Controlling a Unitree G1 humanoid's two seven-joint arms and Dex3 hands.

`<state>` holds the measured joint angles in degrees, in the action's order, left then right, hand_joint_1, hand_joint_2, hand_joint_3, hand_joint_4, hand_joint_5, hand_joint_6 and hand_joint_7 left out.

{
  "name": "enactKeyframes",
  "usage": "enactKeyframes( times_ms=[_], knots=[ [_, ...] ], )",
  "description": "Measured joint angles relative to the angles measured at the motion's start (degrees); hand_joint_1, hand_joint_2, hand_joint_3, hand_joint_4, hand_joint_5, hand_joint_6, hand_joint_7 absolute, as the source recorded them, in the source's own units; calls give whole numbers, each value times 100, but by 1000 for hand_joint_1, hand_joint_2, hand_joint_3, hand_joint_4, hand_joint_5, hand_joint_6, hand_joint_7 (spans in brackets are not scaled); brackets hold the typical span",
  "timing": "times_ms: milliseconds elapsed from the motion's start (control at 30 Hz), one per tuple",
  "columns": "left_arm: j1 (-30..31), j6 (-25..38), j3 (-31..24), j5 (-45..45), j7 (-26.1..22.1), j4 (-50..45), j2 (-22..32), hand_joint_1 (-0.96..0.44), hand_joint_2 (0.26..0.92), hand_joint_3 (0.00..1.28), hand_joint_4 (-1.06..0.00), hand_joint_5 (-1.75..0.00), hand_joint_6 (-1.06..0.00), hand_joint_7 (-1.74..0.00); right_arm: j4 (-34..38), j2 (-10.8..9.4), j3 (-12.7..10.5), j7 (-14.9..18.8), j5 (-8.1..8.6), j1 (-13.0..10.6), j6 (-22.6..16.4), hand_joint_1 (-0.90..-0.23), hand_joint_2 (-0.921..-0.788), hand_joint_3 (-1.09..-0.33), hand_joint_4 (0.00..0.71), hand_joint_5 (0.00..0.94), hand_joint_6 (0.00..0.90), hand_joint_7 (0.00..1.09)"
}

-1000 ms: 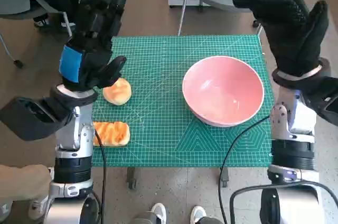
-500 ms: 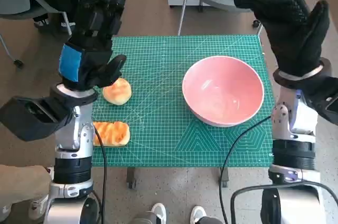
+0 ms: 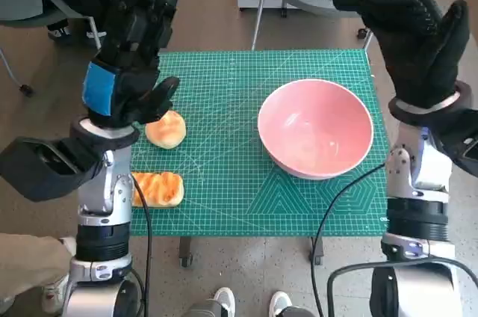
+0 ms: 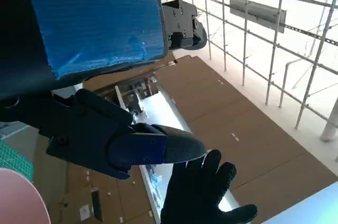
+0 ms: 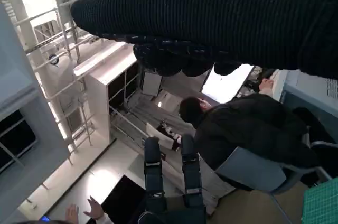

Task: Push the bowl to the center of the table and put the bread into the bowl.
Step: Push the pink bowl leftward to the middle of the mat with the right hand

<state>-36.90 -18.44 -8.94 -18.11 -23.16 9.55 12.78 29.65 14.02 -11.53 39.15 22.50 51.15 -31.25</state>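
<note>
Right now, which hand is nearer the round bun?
Left. The left hand is raised just above and beside the round bun; the right hand is raised across the table, to the right of the pink bowl.

**Arm and hand pose**

Both forearms stand upright at the sides. The left hand [image 3: 128, 55] is raised, fingers extended upward and apart, holding nothing. The right hand [image 3: 409, 33] is raised, gloved fingers bent forward, holding nothing.

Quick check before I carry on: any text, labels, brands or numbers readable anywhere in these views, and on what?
None can be read.
Green cutting mat: printed grid lines and ruler marks along its edges, too small to read.
Blue tape on the left hand: plain, no lettering.
Pink bowl and right hand: no markings visible.
</note>
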Motion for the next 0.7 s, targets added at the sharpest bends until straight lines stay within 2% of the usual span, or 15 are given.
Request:
enactKeyframes(
  times_ms=[433,700],
  knots=[
    [25,20,1,-1,17,-7,-1,-565,921,400,-32,-5,1,-417,-49,26,-4,0,-5,-58,2,-689,-921,-781,256,0,327,0],
    [60,30,0,-3,19,-32,-12,-573,921,403,-32,-5,1,-411,417,160,-159,60,-1,-38,-204,-696,-921,-787,256,1,310,1]
  ],
)
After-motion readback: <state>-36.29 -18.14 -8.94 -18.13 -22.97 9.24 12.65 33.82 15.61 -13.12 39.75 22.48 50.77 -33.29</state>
